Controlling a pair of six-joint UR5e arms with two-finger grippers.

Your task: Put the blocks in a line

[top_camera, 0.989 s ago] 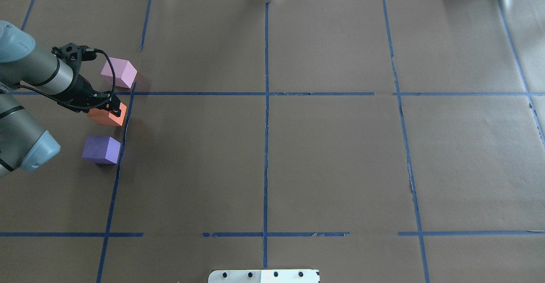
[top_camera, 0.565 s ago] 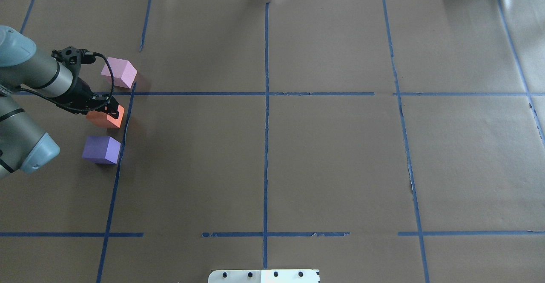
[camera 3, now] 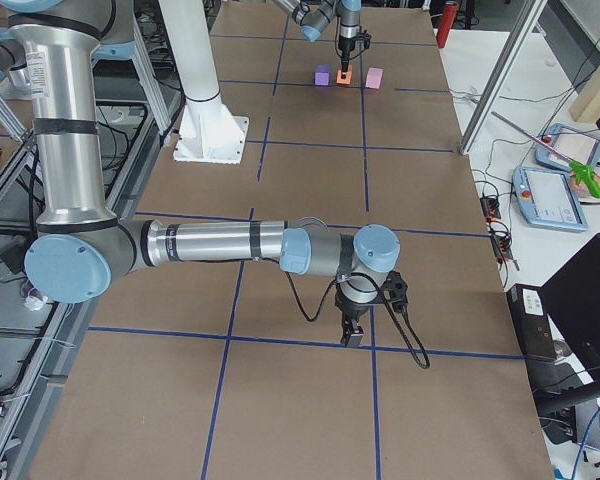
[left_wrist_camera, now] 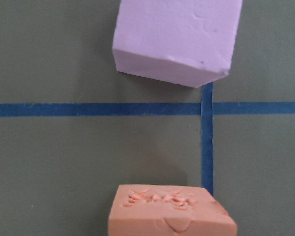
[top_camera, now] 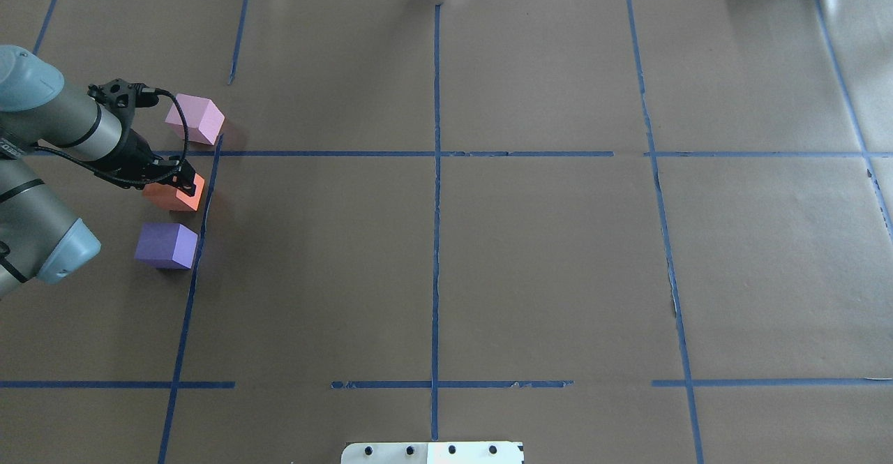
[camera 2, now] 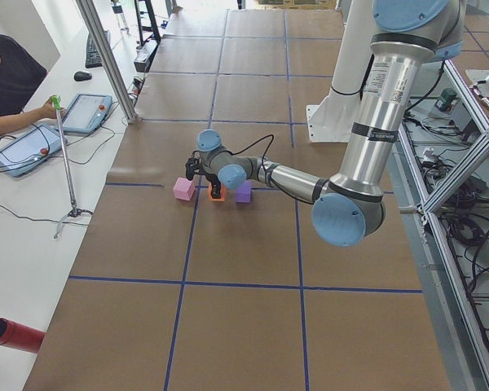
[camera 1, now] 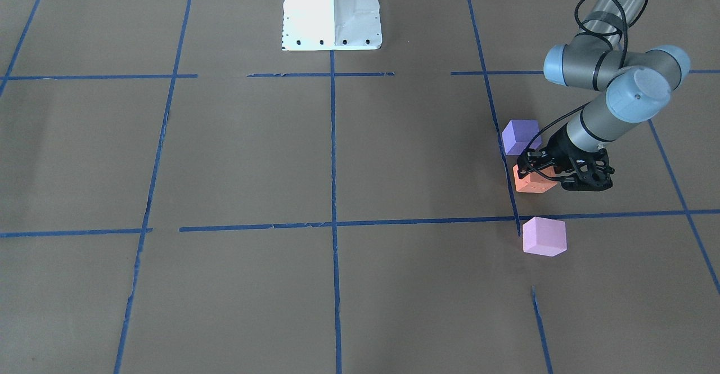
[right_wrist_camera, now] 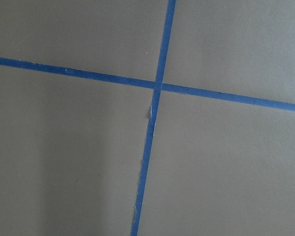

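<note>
Three cubes stand in a rough column beside a blue tape line at the table's left. The pink-lilac block (top_camera: pixel 197 118) (camera 1: pixel 543 236) (left_wrist_camera: pixel 177 39) is farthest, the orange block (top_camera: pixel 178 197) (camera 1: pixel 529 184) (left_wrist_camera: pixel 169 214) in the middle, and the blue-violet block (top_camera: pixel 166 245) (camera 1: pixel 520 136) nearest the robot. My left gripper (top_camera: pixel 183 179) (camera 1: pixel 535 167) is down on the orange block and appears shut on it, with the block at table level. My right gripper (camera 3: pixel 352 338) shows only in the exterior right view, well above bare paper. I cannot tell if it is open or shut.
Brown paper with a blue tape grid (top_camera: pixel 436 153) covers the table. The robot's white base plate (camera 1: pixel 332 11) is at the near edge. An operator with tablets (camera 2: pixel 28 147) sits beyond the far side. A red cylinder (camera 2: pixel 12 336) lies off the paper.
My left gripper and the orange block have shifted a little. The pink-lilac and blue-violet blocks have not moved.
</note>
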